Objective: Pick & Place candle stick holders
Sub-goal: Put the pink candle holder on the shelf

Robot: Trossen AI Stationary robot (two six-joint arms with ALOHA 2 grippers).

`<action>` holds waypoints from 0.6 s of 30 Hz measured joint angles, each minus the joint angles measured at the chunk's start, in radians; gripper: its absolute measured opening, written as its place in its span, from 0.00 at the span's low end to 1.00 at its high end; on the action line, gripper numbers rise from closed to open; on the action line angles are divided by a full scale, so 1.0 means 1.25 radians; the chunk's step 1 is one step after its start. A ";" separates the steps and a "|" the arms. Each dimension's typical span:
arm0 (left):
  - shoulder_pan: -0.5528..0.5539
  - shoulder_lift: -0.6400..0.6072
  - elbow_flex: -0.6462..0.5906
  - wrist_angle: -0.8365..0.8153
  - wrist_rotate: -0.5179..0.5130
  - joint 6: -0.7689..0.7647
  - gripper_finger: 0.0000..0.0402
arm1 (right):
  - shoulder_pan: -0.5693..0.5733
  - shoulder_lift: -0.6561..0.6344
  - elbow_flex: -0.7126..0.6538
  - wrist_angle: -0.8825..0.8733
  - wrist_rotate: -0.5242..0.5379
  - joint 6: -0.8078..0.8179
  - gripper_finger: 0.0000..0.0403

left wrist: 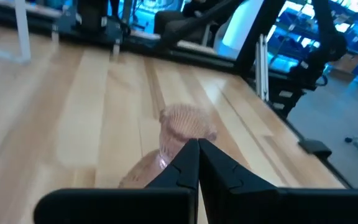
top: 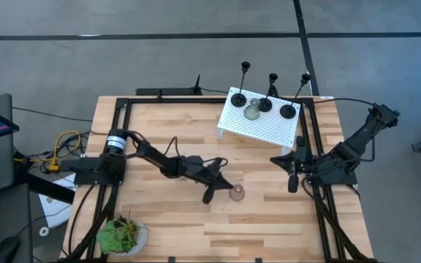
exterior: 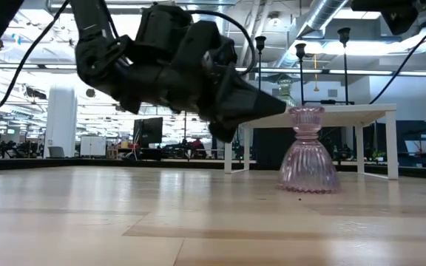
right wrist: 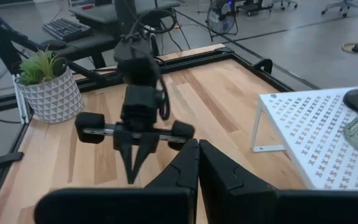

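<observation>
A pinkish-brown squat holder [top: 237, 193] stands upright on its wide base on the wooden table, near the middle; it also shows in the low view [exterior: 307, 151] and the left wrist view [left wrist: 182, 124]. My left gripper [top: 226, 187] is shut, its tips level with the holder's cup top, on its left side. Three tall black holders [top: 265, 104] and a grey-green squat one [top: 252, 112] stand on the white perforated stand [top: 258, 128] at the far right. My right gripper [top: 292, 183] is shut and empty, near the right edge. My left gripper [exterior: 281, 108] has its shut fingertips right beside the rim of the pink holder's cup top [exterior: 296, 112], coming level from the table's left. I cannot tell whether they touch it. The holder stands upright on the table.
A small green potted plant [top: 121, 235] stands at the near left corner. A black frame rail [top: 320, 204] runs along the table's edges. Bare wood lies between the pink holder and the stand's near edge [top: 254, 139].
</observation>
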 joint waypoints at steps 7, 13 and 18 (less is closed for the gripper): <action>0.020 0.000 0.022 0.001 0.012 0.080 0.01 | 0.000 0.076 0.000 -0.001 -0.002 0.089 0.00; 0.050 0.000 -0.009 -0.006 0.060 0.095 0.01 | 0.001 0.184 0.000 0.000 -0.035 0.186 0.00; 0.075 0.000 -0.052 -0.013 0.158 0.059 0.01 | 0.001 0.255 0.000 -0.001 -0.039 0.251 0.00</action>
